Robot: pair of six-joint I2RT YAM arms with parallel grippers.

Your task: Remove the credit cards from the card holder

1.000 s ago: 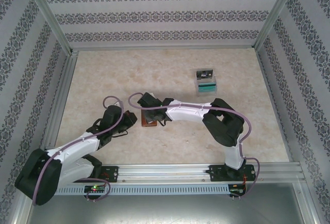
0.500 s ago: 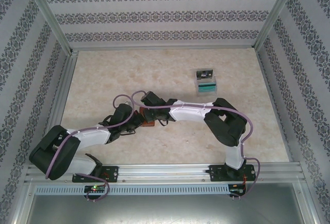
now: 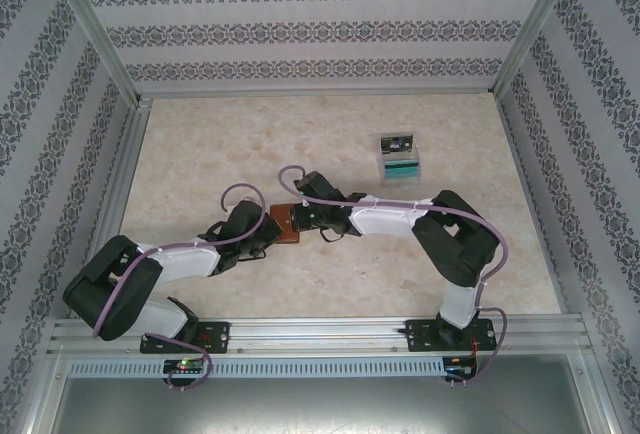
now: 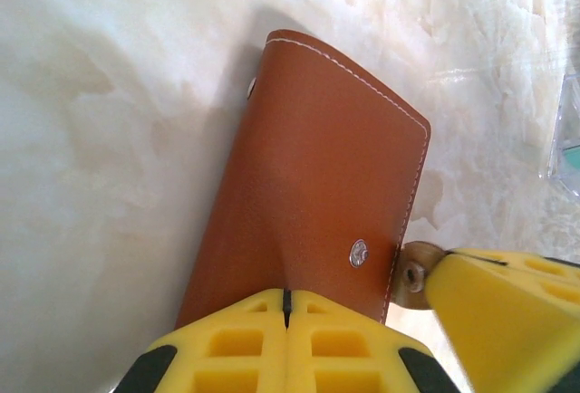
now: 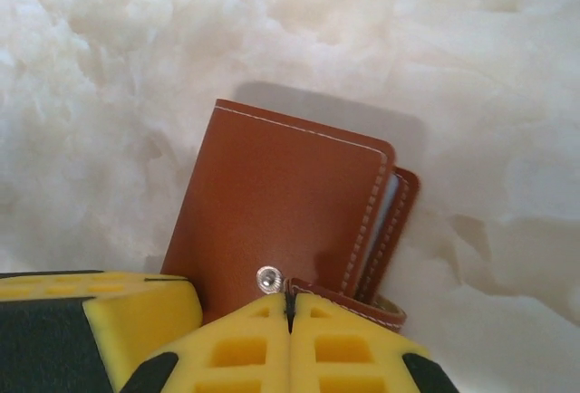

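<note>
Left arm (image 3: 170, 259) and right arm (image 3: 385, 219): white shells between bulky black joint housings. A mauve cable (image 3: 235, 191) loops along each. Black base plates (image 3: 450, 332) sit on a silver rail (image 3: 320, 332). Left claw (image 4: 286, 298) and right claw (image 5: 289, 301): yellow moulded fingers with square recesses, backed in black.

Reddish-brown card holder (image 3: 284, 226); folded shut

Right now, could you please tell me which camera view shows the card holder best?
Right wrist: the card holder lies almost whole, with snap and layered edge visible. Left wrist shows its cover, near end hidden. Top external: a small brown patch.
</note>
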